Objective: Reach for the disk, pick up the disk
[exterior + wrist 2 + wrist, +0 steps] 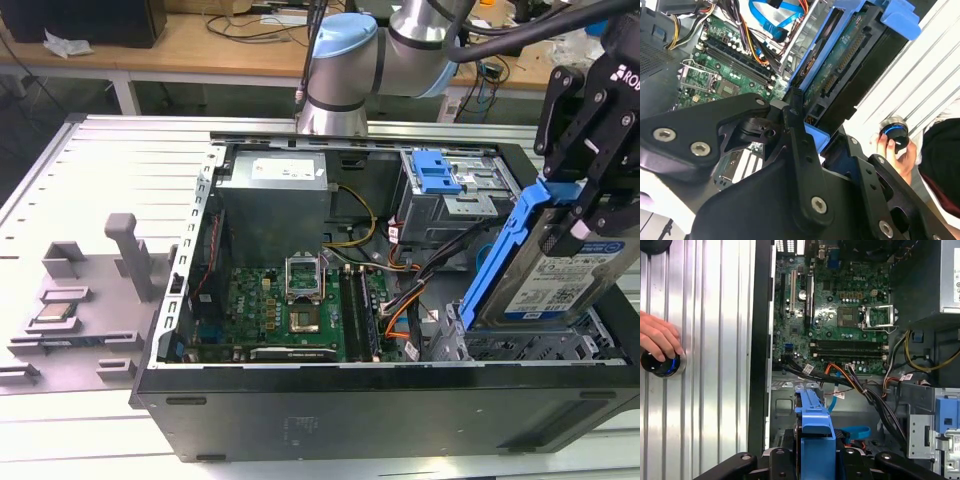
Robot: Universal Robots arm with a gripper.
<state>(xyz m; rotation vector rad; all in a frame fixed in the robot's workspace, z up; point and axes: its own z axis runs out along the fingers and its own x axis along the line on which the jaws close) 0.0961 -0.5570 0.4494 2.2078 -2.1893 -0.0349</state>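
— Since the pincer (590, 205) is closed on the disk (555, 270), where exactly does the drive sit?

— Tilted up on edge above the drive bay, at the exterior view's right end of the open computer case (380, 400), label side out. The black fingers clamp its upper end, on the blue bracket (500, 260) and the metal body.

— How would you expect it to handle?

— Stiff and fairly dense for its size, I'd judge: no flex. The bare metal faces look slick, so the plastic bracket edges seem the better hold. It's likely shock-sensitive, and the cables (420, 290) and motherboard (290, 310) lie close below.

— Anything else?

— A person's hand (657, 337) rests on a round knob (660, 365) on the ribbed worktop (715, 390).
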